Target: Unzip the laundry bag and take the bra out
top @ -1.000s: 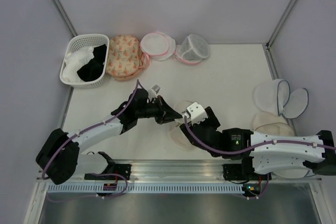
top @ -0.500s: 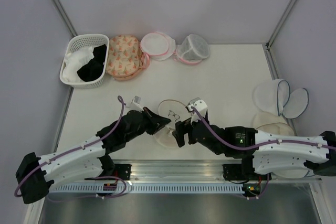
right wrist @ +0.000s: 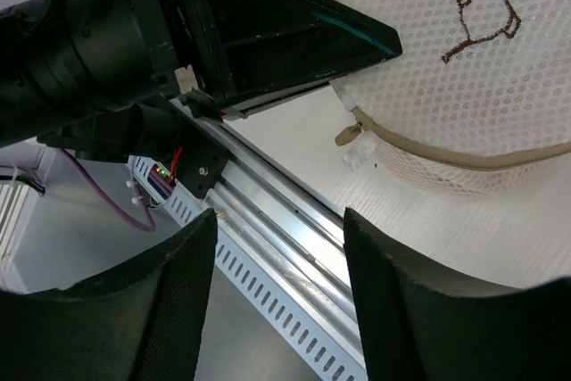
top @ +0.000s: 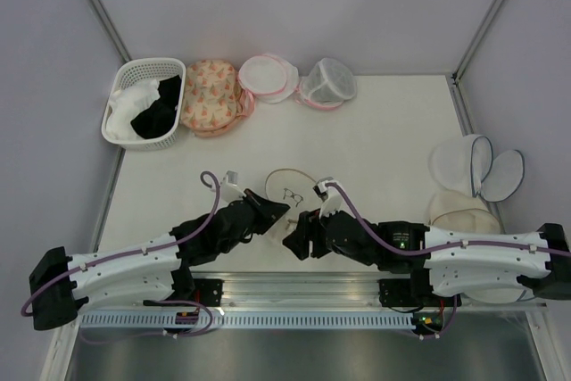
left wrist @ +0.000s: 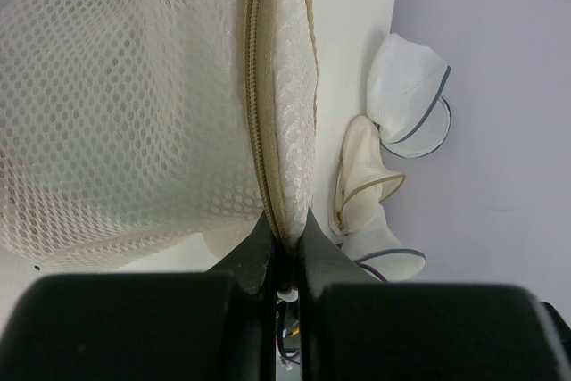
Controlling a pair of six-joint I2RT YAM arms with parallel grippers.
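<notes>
Saw bag (top: 290, 186) on bench (top: 384, 131) near front edge, between both grippers. Found left gripper (left wrist: 285, 231) pinched tight on bag's zipped seam (left wrist: 259, 131). Found right gripper (right wrist: 281, 220) spread wide, holding nothing, just beside zip pull (right wrist: 348, 136). Couldn't make out bra

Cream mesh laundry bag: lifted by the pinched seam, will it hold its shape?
Probably not: the round cream-white mesh laundry bag has soft-looking netting and would likely sag. It seems light: the left end effector holds it by its beige zip trim alone.
</notes>
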